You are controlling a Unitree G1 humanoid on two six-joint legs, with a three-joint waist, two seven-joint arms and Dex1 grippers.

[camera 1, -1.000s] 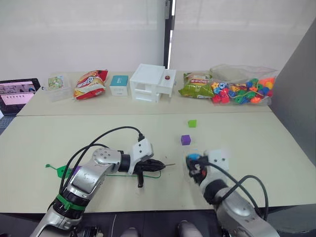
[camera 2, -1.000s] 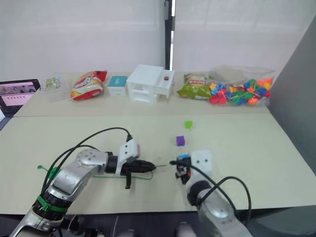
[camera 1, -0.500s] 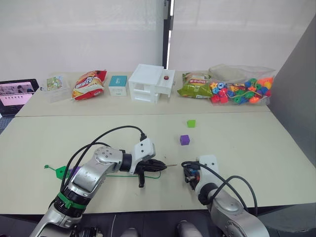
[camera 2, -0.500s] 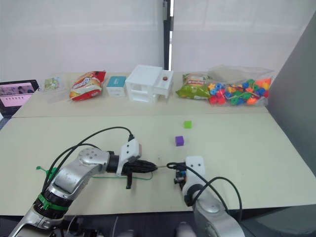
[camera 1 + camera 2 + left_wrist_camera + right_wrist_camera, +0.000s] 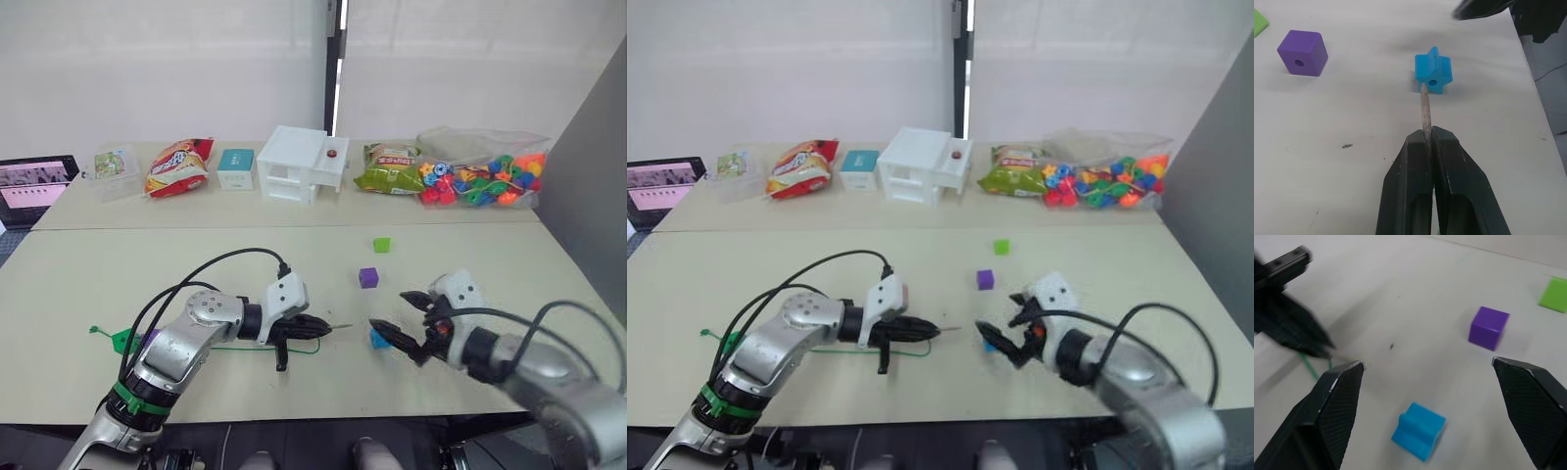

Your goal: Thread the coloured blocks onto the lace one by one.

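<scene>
My left gripper (image 5: 318, 330) is shut on the lace's stiff tip (image 5: 1425, 105), which points at the hole of a blue block (image 5: 1433, 73). The blue block (image 5: 378, 339) lies on the table just beyond the tip. My right gripper (image 5: 387, 309) hangs open over it, its fingers (image 5: 1337, 396) spread wide and holding nothing. The green lace (image 5: 245, 347) trails left under my left arm to a green block (image 5: 124, 340) and a purple one (image 5: 151, 337) near its tail. A loose purple block (image 5: 367, 277) and a light green block (image 5: 381, 245) lie farther back.
Along the back table stand a bag of coloured beads (image 5: 480, 176), a green snack bag (image 5: 387, 168), a white box (image 5: 299, 162), a teal box (image 5: 235, 168), a red snack bag (image 5: 178, 166), a clear container (image 5: 116, 162) and a tablet (image 5: 34, 186). A grey panel (image 5: 588, 196) rises at the right.
My right gripper has opened wide and swung to the right, leaving the blue block on the table in front of the lace tip. My left gripper has stayed put.
</scene>
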